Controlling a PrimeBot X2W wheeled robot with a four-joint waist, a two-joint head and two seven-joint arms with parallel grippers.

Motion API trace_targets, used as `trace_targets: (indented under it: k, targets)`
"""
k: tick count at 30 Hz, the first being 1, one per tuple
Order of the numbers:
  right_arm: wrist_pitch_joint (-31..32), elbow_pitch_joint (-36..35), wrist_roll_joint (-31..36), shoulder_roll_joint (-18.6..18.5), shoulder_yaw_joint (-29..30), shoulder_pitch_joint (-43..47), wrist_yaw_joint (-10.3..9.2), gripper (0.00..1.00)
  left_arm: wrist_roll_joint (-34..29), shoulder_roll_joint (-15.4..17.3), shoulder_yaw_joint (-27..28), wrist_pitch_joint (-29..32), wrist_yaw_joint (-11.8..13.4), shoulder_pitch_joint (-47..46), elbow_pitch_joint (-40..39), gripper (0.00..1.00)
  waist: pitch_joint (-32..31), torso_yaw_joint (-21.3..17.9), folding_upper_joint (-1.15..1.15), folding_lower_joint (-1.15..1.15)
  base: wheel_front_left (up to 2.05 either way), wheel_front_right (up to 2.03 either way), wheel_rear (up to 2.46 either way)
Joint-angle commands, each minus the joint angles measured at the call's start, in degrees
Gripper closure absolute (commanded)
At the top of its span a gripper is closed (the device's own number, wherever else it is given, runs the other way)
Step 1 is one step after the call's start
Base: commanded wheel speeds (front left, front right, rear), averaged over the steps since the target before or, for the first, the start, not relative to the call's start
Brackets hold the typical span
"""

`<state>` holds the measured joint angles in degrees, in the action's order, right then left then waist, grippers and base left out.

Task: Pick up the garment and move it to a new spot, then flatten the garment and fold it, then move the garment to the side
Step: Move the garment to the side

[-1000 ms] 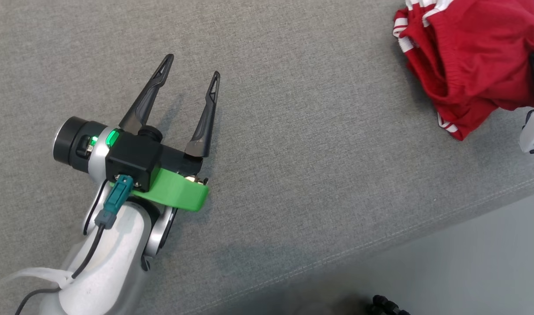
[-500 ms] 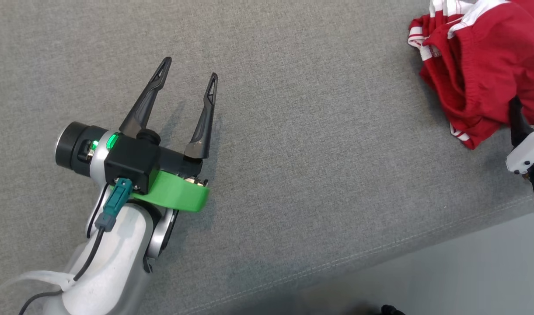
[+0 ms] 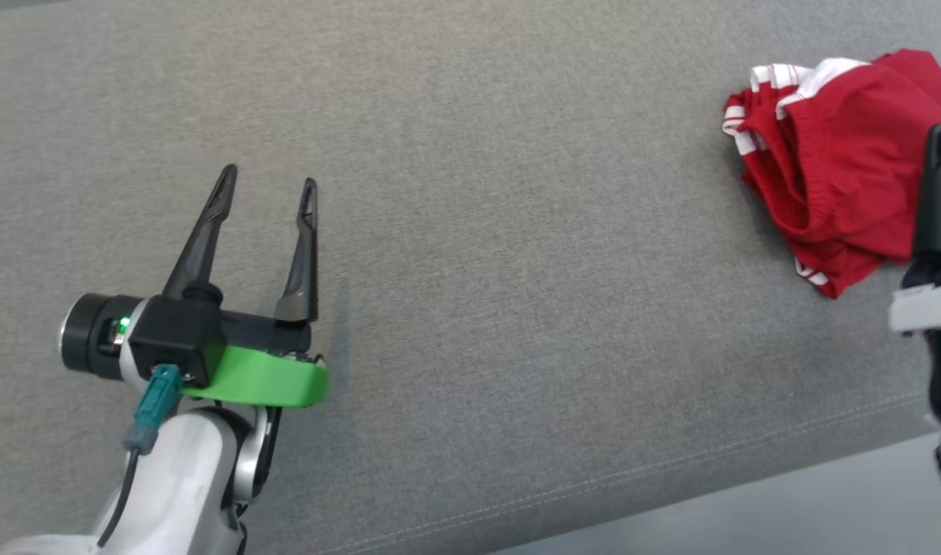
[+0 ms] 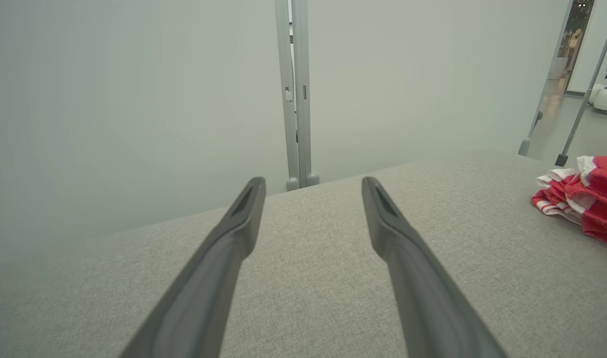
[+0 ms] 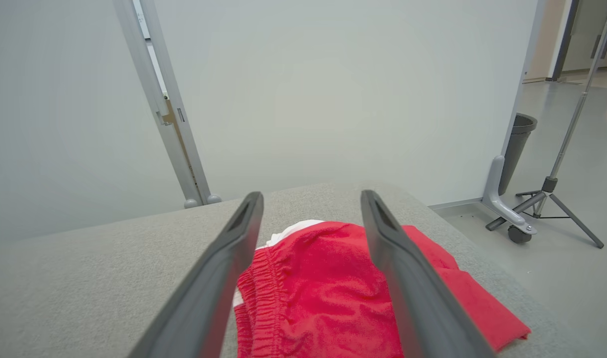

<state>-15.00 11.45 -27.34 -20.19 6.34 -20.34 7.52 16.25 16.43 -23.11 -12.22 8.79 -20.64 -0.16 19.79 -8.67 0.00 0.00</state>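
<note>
head overhead — wrists low, garment [image 3: 848, 154] common

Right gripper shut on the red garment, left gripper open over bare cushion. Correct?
No. The right gripper is open, not shut on the garment: the right wrist view shows its jaws spread wide, with the garment lying loose on the cushion. The left gripper is open over bare cushion, as stated.

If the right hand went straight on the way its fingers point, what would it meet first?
Most likely the white panel beyond the cushion; the fingers of the open right hand would pass over the red garment.
</note>
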Motion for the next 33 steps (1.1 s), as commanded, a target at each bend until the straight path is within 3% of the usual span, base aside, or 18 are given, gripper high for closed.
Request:
trace_targets:
  k: [1,6,13,23,33]
  targets:
    - [-0.2,-2.4,1.6,1.7,0.5,1.8,-0.08,0.00,0.5,0.5,0.5,-0.4,0.6,1.1,-0.3,0.00,-2.8,2.8,0.00,0.00,0.00,0.00,0.00]
    - [1.2,-12.5,7.6,7.5,-1.6,6.9,-0.07,0.00,1.7,1.4,2.5,-0.9,1.9,4.0,-0.9,0.00,-5.2,5.8,0.00,0.00,0.00,0.00,0.00]
    - [4.2,-18.1,13.1,12.5,-3.8,12.0,-0.07,0.00,3.1,1.8,4.2,-1.7,3.2,8.5,-1.6,0.00,-8.7,9.2,0.00,0.00,0.00,0.00,0.00]
    - [6.2,-16.4,17.3,15.5,-3.1,18.9,-0.07,0.00,4.0,2.0,4.2,-2.5,3.1,14.8,0.0,0.00,-14.0,11.1,0.00,0.00,0.00,0.00,0.00]
    - [7.8,-14.9,19.5,16.2,-2.2,22.7,-0.07,0.00,4.2,2.6,3.3,-2.6,1.9,17.1,1.8,0.00,-17.6,10.4,0.00,0.00,0.00,0.00,0.00]
